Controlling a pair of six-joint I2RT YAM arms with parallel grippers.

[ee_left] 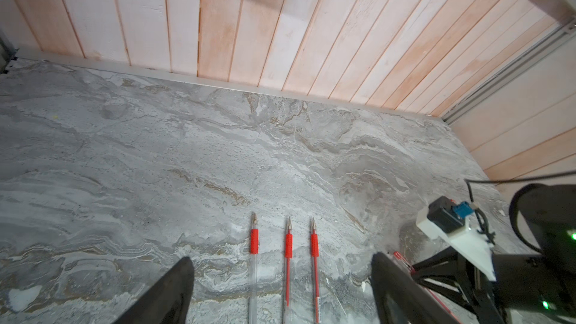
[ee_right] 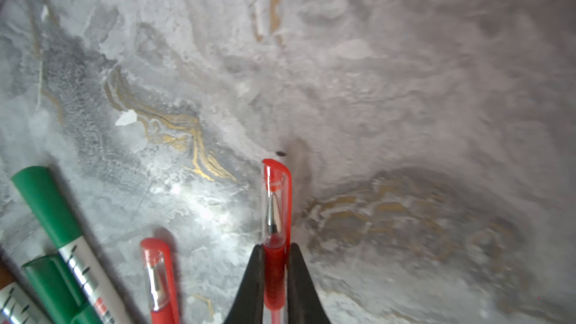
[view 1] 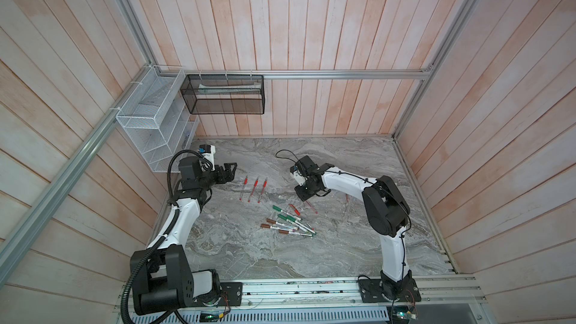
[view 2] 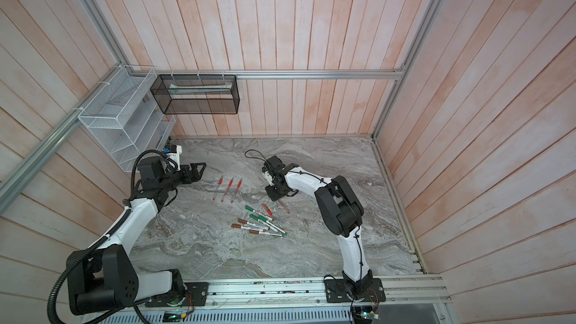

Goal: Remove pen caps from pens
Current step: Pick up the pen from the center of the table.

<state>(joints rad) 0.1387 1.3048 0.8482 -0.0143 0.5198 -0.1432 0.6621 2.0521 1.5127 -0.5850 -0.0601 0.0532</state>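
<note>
We see only in right wrist view: right gripper (ee_right: 276, 249) clamping capped red pen (ee_right: 275, 201); top views hide it. Left gripper (ee_left: 282, 260) jaws wide, near uncapped red pens (ee_left: 288, 244).

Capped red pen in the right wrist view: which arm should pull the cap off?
Left. The right gripper is shut on the red pen at its grip, with the cap still on and exposed. The left gripper is open and empty.

Between the black jaws, the gel pen (ee_right: 274, 275) shows a red grip under a clear cap (ee_right: 276, 201) with red tip and clip. Beside them lie green-capped white markers (ee_right: 71, 246) with black print. The surface (ee_right: 405, 88) is grey marble veined gold.
</note>
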